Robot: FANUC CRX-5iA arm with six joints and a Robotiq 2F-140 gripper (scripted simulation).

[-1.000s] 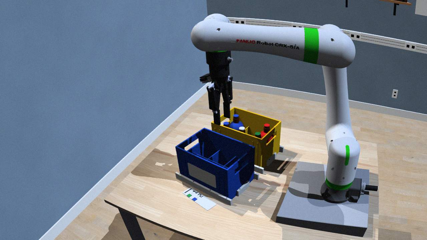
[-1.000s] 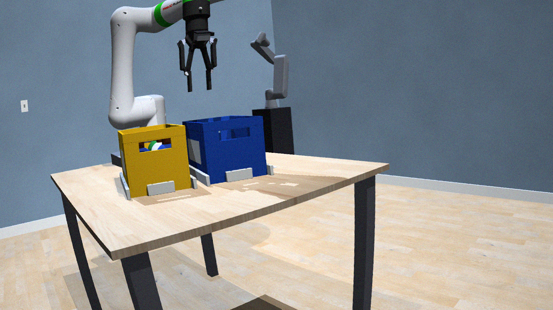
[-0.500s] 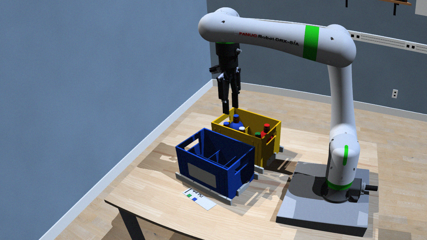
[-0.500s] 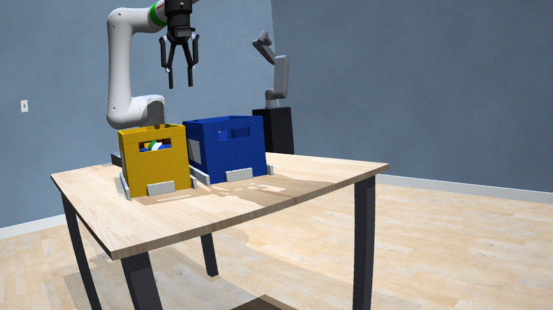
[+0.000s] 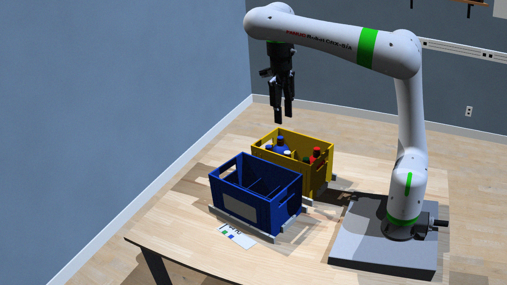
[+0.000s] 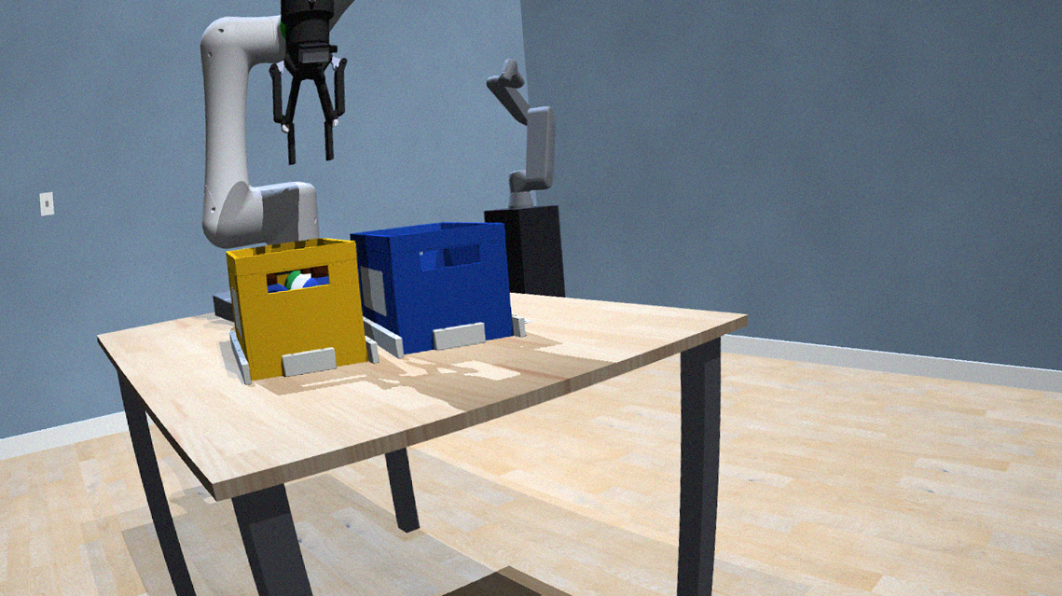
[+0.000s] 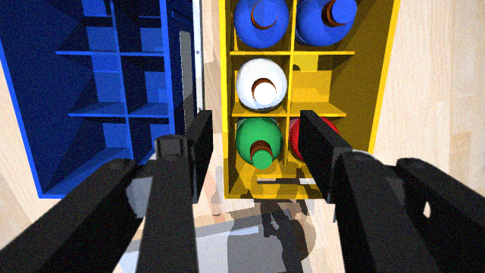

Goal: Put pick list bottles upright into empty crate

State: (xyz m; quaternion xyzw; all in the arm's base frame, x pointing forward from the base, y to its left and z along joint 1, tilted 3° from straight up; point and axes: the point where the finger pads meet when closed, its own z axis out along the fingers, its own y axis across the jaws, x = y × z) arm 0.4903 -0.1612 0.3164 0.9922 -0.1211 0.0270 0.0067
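Observation:
My gripper (image 5: 283, 116) (image 6: 311, 153) (image 7: 255, 130) is open and empty, high above the yellow crate (image 5: 311, 179) (image 6: 293, 321) (image 7: 383, 76). In the wrist view the fingers frame a green-label bottle (image 7: 259, 142) (image 5: 305, 160), with a red one (image 7: 295, 144) (image 5: 315, 154) partly behind the right finger. A white bottle (image 7: 261, 85) (image 5: 287, 152) and two blue bottles (image 7: 261, 23) (image 7: 326, 20) (image 5: 280, 145) stand in further cells. The blue crate (image 5: 219, 191) (image 6: 450, 293) (image 7: 167, 57) beside it is empty. The pick list (image 5: 237, 236) lies in front of it, showing a green and a blue square; its numbers are too small to read.
Both crates sit in grey corner brackets (image 5: 244, 227) (image 6: 309, 361) on the wooden table (image 5: 177, 227) (image 6: 318, 428). The arm's grey base plate (image 5: 382, 255) is at the table's right. A second robot on a black pedestal (image 6: 535, 249) stands behind the table.

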